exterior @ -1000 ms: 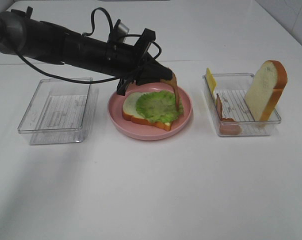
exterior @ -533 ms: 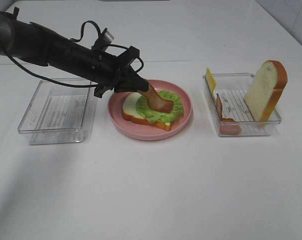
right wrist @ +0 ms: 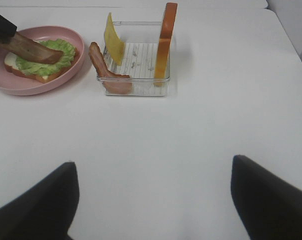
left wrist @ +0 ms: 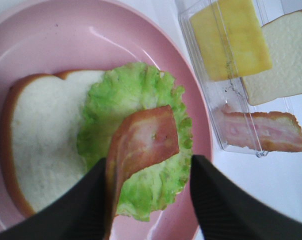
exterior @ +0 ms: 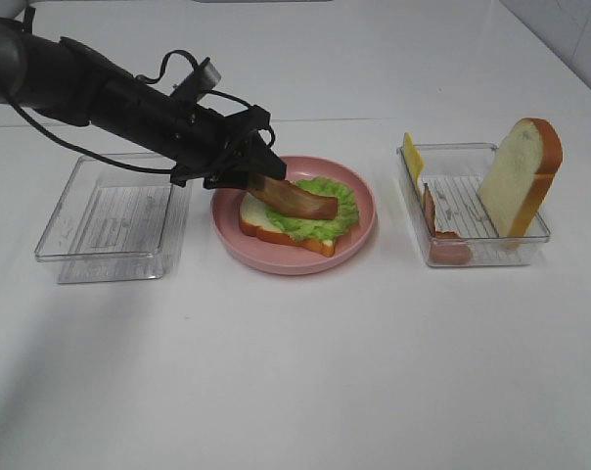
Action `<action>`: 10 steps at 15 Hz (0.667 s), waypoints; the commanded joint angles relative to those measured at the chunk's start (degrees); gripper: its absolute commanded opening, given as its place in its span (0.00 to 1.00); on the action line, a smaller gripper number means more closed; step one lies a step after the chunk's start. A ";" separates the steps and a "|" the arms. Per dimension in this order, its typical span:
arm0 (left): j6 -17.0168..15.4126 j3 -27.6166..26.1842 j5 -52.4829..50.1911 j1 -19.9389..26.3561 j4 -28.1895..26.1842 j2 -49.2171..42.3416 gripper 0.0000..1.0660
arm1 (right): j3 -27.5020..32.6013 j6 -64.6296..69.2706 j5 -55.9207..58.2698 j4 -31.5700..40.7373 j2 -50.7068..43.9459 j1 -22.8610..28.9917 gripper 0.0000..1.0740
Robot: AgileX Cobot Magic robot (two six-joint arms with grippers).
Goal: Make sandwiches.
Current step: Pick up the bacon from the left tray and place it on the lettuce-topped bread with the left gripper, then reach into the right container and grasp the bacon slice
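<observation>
On the pink plate [exterior: 295,260] lies a white bread slice [exterior: 259,210] with orange-brown crust, topped by ruffled green lettuce [exterior: 313,223]. A reddish-brown bacon strip [exterior: 300,201] rests slanted across the lettuce. My left gripper [exterior: 249,168] hovers at the strip's near end. In the left wrist view this gripper [left wrist: 147,165] stands open, and the bacon [left wrist: 148,137] leans against one finger [left wrist: 86,205] above the lettuce [left wrist: 136,95]. My right gripper [right wrist: 153,165] is open over bare table, with nothing between its fingers. It is out of the exterior view.
A clear tray [exterior: 472,257] at the right holds an upright bread slice [exterior: 519,176], a yellow cheese slice [exterior: 411,155] and another bacon strip [exterior: 437,230]. An empty clear tray [exterior: 110,260] sits left of the plate. White table surrounds everything.
The left arm lowered the hanging bacon strip onto the lettuce, drew back toward the left, and its jaws opened. The right gripper has not moved.
</observation>
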 commanded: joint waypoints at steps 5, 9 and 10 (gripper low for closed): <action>-11.52 -0.23 0.92 2.41 20.00 -10.31 0.66 | 0.17 0.34 -0.74 -0.06 -0.63 -0.11 0.73; -25.27 -0.23 8.94 2.92 41.83 -18.91 0.66 | 0.17 0.34 -0.74 -0.06 -0.63 -0.11 0.73; -29.28 -0.23 12.15 2.92 45.66 -21.66 0.66 | 0.17 0.34 -0.74 -0.06 -0.63 -0.11 0.73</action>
